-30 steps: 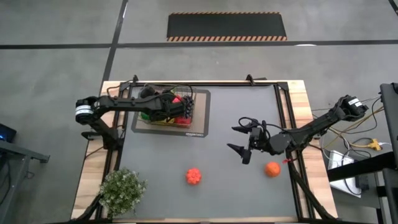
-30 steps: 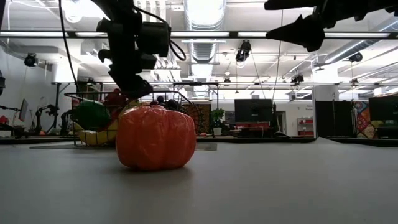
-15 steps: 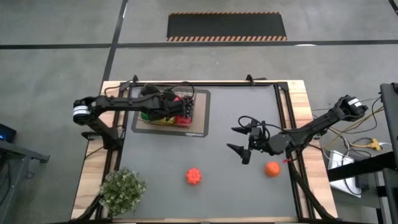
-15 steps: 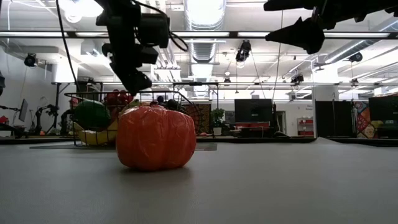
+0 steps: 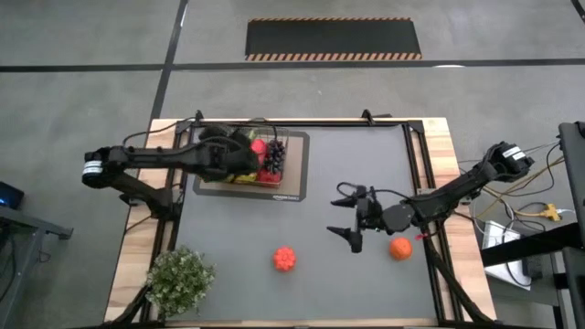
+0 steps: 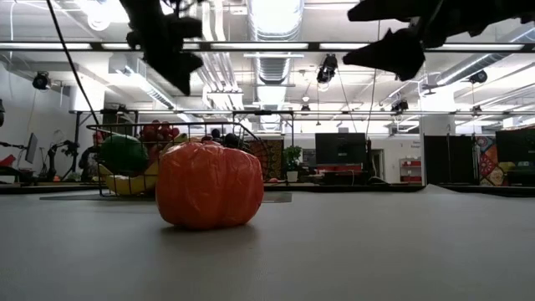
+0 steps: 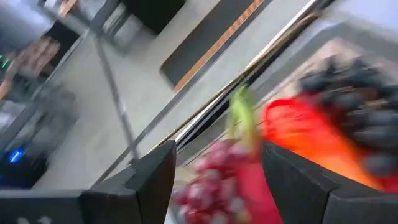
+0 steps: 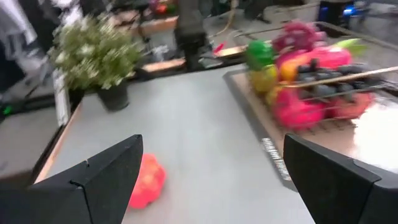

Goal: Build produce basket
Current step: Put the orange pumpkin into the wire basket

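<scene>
The wire basket (image 5: 284, 161) stands on a flat mat at the table's far left, filled with produce (image 5: 271, 157): grapes, a green pepper (image 8: 260, 53) and a pink dragon fruit (image 8: 300, 107). My left gripper (image 5: 249, 164) hangs open above the basket's left part; in its wrist view (image 7: 214, 180) grapes and a red fruit (image 7: 292, 130) show beyond the empty fingers. A red-orange fruit (image 5: 285, 259) lies on the table near the front. An orange (image 5: 399, 248) lies to its right. My right gripper (image 5: 352, 222) hovers open, left of the orange, with nothing between its fingers (image 8: 93, 180).
A leafy potted plant (image 5: 178, 279) stands at the near left corner. The mat (image 5: 297, 187) under the basket reaches a little past it to the right. Bare grey table lies between the basket and the two loose fruits.
My left gripper has risen higher above the basket, with nothing in its fingers. My right gripper has shifted a little toward the near edge. The produce in the basket lies still.
</scene>
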### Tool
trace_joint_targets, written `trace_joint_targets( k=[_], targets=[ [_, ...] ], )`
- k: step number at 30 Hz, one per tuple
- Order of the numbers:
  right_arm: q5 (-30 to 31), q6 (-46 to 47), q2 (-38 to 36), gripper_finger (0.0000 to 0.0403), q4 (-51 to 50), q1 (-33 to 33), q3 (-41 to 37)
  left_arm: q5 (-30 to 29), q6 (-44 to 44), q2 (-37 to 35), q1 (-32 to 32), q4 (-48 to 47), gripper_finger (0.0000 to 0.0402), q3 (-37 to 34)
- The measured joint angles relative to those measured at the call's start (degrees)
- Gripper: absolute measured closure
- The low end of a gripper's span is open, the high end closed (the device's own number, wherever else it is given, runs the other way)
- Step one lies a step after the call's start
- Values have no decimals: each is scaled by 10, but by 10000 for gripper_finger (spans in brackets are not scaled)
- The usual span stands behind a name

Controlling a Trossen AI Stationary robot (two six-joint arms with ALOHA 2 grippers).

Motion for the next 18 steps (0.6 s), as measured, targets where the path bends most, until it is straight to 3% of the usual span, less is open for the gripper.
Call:
trace_joint_targets(
  k=[4, 8, 12, 15, 18],
  targets=[
    [-37, -33, 59, 33, -16, 0, 42, 22, 34, -18, -75, 40, 185, -2],
    [-71, -56, 105, 33, -67, 1, 89, 140, 97, -25, -152, 81, 185, -7],
    [-89, -58, 133, 33, -124, 2, 123, 275, 103, -21, -220, 149, 185, -24],
    [-90, -66, 141, 33, -136, 5, 129, 330, 99, -8, -264, 193, 185, -33],
    [-91, -82, 140, 33, -133, 7, 124, 345, 90, 12, -300, 226, 184, -37]
  ],
)
